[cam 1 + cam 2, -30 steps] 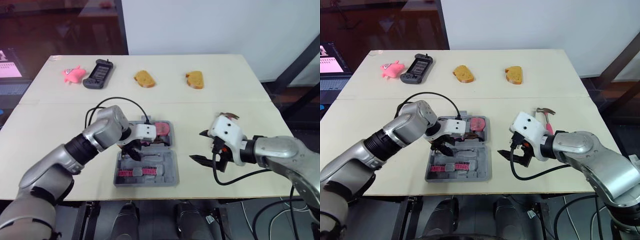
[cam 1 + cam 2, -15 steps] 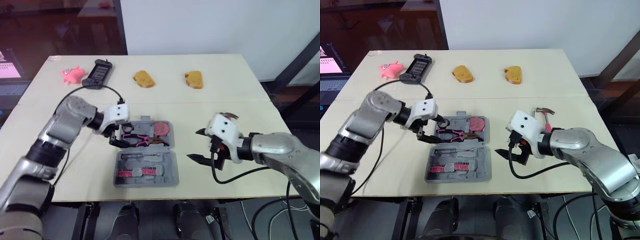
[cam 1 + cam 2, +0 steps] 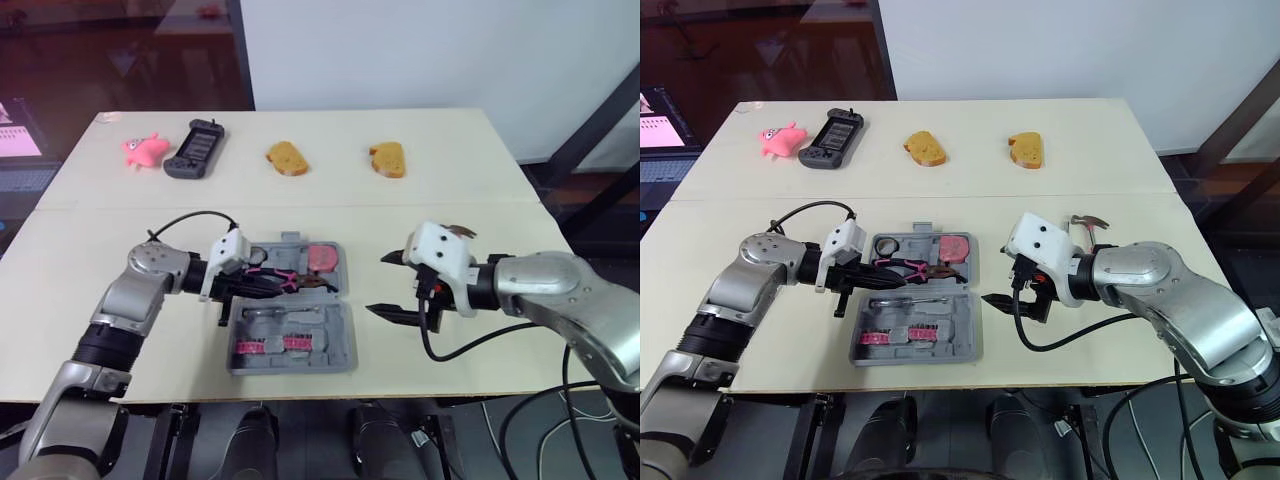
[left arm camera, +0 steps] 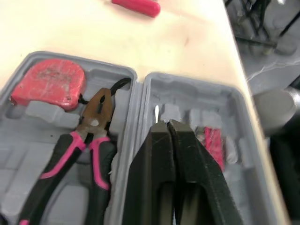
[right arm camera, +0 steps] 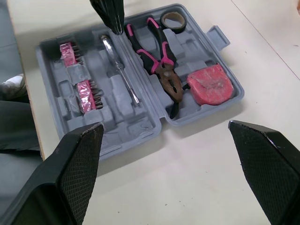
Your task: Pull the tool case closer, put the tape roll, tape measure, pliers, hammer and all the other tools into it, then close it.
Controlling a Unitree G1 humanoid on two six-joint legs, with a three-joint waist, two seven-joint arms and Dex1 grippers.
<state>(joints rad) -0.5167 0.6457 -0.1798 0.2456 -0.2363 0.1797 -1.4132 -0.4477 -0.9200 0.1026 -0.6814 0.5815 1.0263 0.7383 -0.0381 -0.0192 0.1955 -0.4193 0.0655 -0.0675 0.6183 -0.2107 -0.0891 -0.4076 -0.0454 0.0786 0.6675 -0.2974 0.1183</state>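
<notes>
The grey tool case (image 3: pixel 345 345) lies open in the middle of the table. Its far half holds the pink-handled pliers (image 3: pixel 278 281), the pink tape measure (image 3: pixel 322 258) and the tape roll (image 3: pixel 885 245). A screwdriver (image 5: pixel 123 70) and pink bit strips (image 3: pixel 270 344) sit in the near half. My left gripper (image 3: pixel 232 297) is shut and empty at the case's left edge, its fingertips (image 4: pixel 166 129) over the hinge line. My right gripper (image 3: pixel 388 285) stands wide open just right of the case, holding nothing. The hammer (image 3: pixel 1090 224) lies on the table behind my right wrist.
Along the far edge of the table lie a pink toy (image 3: pixel 146 148), a black handheld game console (image 3: pixel 196 148) and two bread slices (image 3: pixel 288 157) (image 3: pixel 389 158). The near table edge runs just below the case.
My left gripper has risen a little, turned and closed at the case's left edge, leaving the pliers lying in the far half. My right gripper edged slightly toward the case.
</notes>
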